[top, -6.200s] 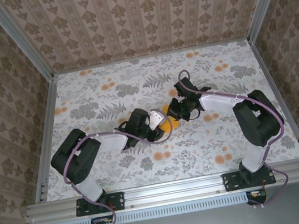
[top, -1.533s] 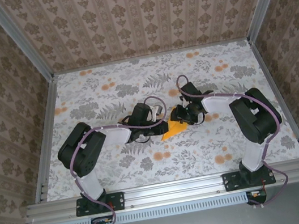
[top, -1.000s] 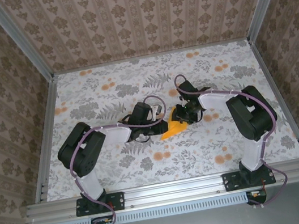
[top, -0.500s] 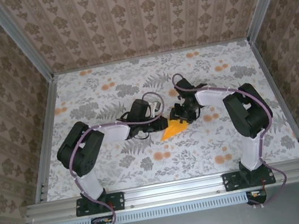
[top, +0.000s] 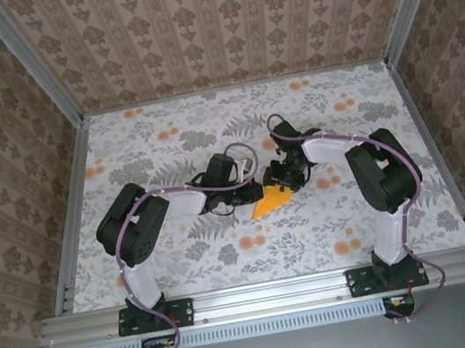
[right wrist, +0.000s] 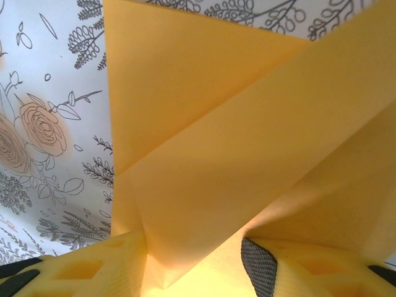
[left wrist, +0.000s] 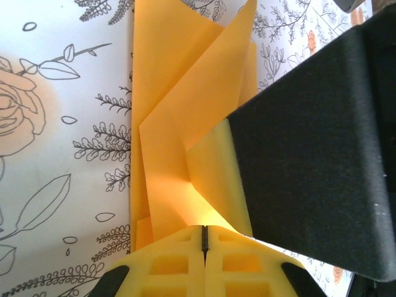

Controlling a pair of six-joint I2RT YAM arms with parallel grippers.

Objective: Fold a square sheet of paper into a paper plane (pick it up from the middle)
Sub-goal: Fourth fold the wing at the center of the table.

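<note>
1. at the centre of the grey-and-white floral cloth [top: 157, 151], the thin orange-yellow square sheet of paper [top: 269, 200] lies part-folded into a wedge. its tip points to 7 o'clock in the top view, and the flaps overlap, so it is not yet a slim dart.
2. the yellow-fingered left gripper [left wrist: 203, 240] reaches in from the paper's 10 o'clock. its jaws are pressed tight together, and the wrist view suggests they pinch the near end of a raised fold.
3. the black right gripper [top: 283, 180] sits at the paper's 1 o'clock with its jaws standing apart. a raised flap runs loosely between them and is not clamped.
4. the step in hand looks like setting a wing or centre crease, roughly midway through the job. to do it well, the left pinch should anchor the fold while the right closes on the flap near the crease line. it should then bring edge to edge squarely and press flat along the crease. a skewed pull could tear or buckle paper this thin.
5. containers: no box or tray holds the paper. the one enclosure [top: 74, 196] is the wallpaper-patterned, aluminium-framed booth, with the cloth, both arms and the sheet inside it.
</note>
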